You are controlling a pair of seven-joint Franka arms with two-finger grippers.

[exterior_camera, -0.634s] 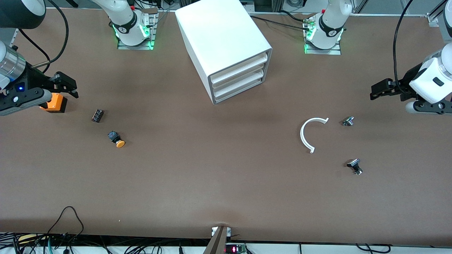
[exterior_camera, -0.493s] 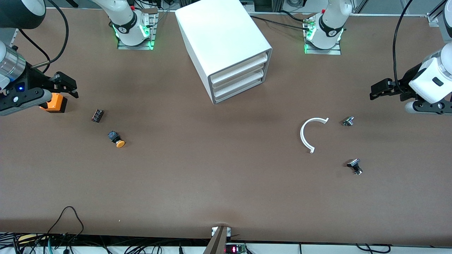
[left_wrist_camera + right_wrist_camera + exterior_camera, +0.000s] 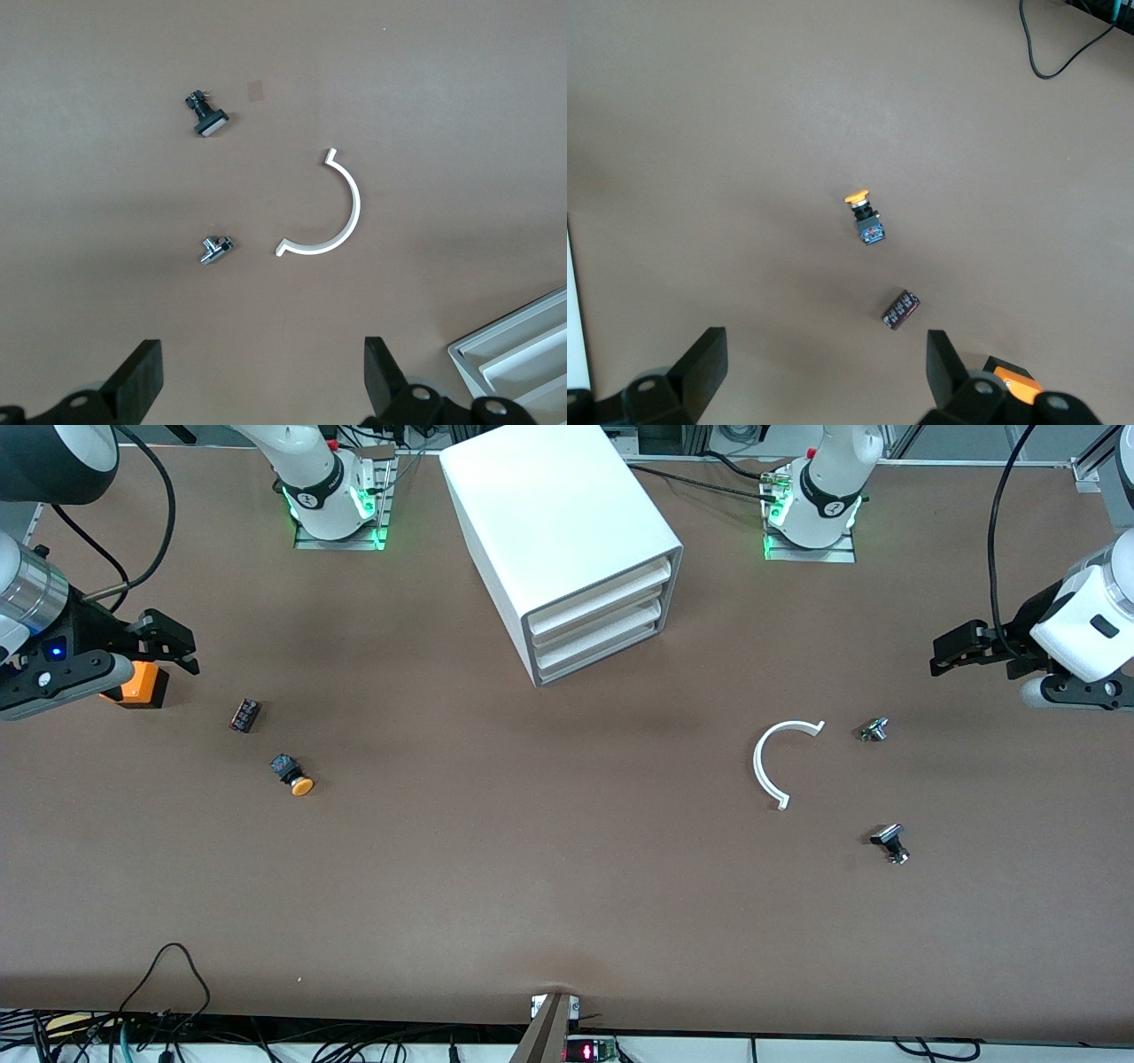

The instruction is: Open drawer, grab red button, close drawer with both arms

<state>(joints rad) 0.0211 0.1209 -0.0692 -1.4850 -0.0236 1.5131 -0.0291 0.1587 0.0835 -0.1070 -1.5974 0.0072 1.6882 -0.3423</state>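
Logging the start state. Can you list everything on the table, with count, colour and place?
Boxy white cabinet: 1, white with grey-rimmed front, between the arm bases; three drawers, all shut.
Orange-capped push button: 1, orange, black and blue, right arm's end.
Dark ribbed block: 1, blackish, beside that button.
Orange box: 1, under the right claw.
White plastic half-ring: 1, left arm's end.
Small silver metal part: 1, beside the half-ring.
Black flat-capped part: 1, nearest the front camera.
Red button: none visible.
Right claw: black, open.
Left claw: black, open.
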